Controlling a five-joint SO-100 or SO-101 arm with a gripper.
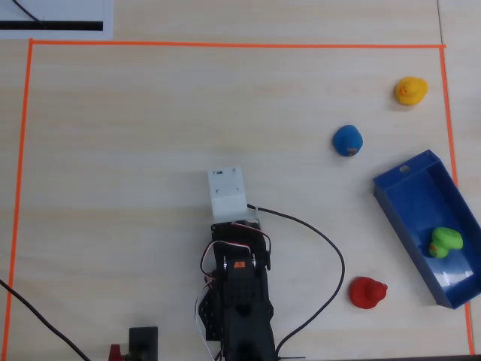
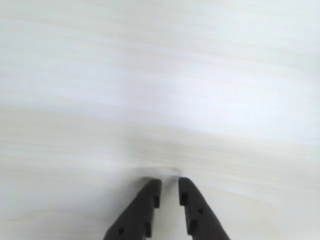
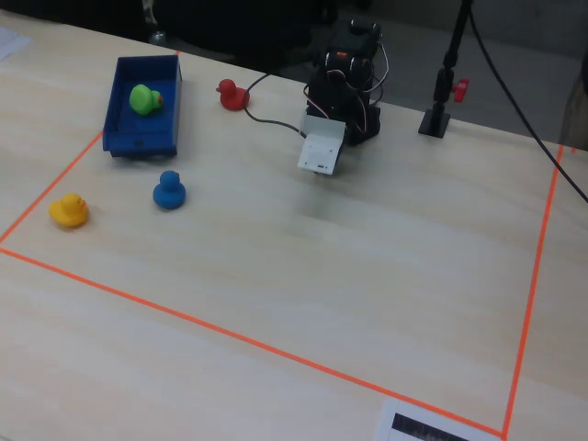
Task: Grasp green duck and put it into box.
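Note:
The green duck (image 1: pixel 445 241) sits inside the dark blue box (image 1: pixel 418 194) near its lower end, at the right of the overhead view. In the fixed view the duck (image 3: pixel 142 98) lies in the box (image 3: pixel 138 142) at the far left. My arm (image 1: pixel 239 293) is folded back at the bottom centre, far from the box, with its white wrist housing (image 1: pixel 228 192) pointing at bare table. In the wrist view my gripper (image 2: pixel 170 184) holds nothing. Its black fingers (image 2: pixel 147 200) stand almost together with a narrow slit between them, just above the wood.
A blue duck (image 1: pixel 348 141) and a yellow duck (image 1: pixel 410 90) stand above the box, and a red duck (image 1: pixel 367 292) stands left of its lower end. Orange tape (image 1: pixel 225 45) frames the work area. A black cable (image 1: pixel 331 256) loops to the right of the arm.

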